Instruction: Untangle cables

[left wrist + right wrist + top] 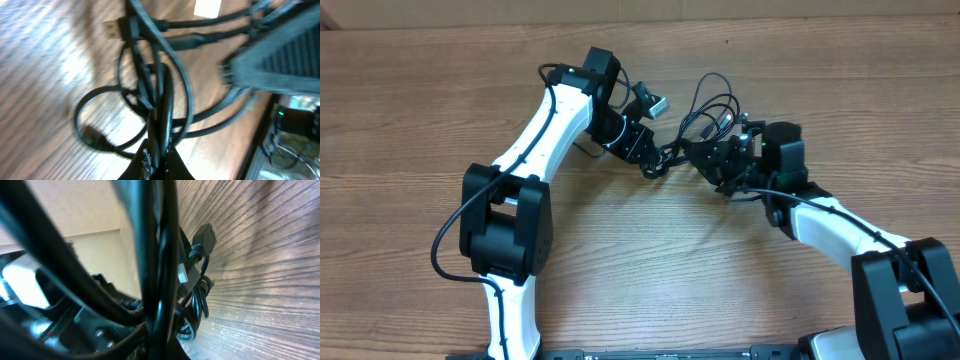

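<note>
While both arms reach toward the middle of the wooden surface [440, 90], I see the cables [671, 152] bunched in a dark knot between the two pincers, with thin loops spreading toward the far edge. My left pincer [649, 163] is clamped on the tangle. Its wrist camera shows several strands pinched between the fingers, and one loop hanging above the wood below a silver-tipped USB plug [114, 29]. My right pincer [698, 155] is closed too, on the other side of the knot. Black strands fill its wrist view right at the lens, so I read it as gripping them. A dark connector [204, 237] shows beyond.
</note>
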Action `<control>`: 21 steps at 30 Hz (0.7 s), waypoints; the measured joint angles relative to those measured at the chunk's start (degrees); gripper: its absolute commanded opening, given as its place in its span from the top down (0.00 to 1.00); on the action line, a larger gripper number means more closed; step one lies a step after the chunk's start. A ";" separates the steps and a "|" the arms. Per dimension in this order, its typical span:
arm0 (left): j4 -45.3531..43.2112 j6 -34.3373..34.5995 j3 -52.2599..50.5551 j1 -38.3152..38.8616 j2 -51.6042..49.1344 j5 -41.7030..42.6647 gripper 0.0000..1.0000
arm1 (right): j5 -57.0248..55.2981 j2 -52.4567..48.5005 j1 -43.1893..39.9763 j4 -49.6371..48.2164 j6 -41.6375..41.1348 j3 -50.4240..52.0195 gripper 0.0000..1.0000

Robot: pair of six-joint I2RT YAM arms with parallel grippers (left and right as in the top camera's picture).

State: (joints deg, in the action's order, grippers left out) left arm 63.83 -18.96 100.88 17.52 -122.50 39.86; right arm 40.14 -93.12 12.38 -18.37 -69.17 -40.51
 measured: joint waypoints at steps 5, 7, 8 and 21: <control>-3.48 7.13 -0.26 0.00 0.09 -7.41 0.96 | 3.58 0.00 -2.14 3.02 0.42 0.00 0.96; -5.29 9.99 -1.05 0.00 0.24 -10.03 0.96 | 4.13 0.00 -2.16 3.45 0.85 0.00 0.96; -6.12 11.45 -1.68 0.00 0.31 -11.26 0.96 | 4.42 0.00 -2.16 3.72 1.01 0.00 0.96; -6.64 22.27 -3.85 0.02 0.50 -20.46 0.96 | 3.04 0.02 -2.16 14.56 9.46 -0.26 0.96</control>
State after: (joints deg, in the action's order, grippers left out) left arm 57.19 3.31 97.03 17.54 -121.99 19.40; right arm 43.18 -93.10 10.22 -3.81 -59.70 -40.77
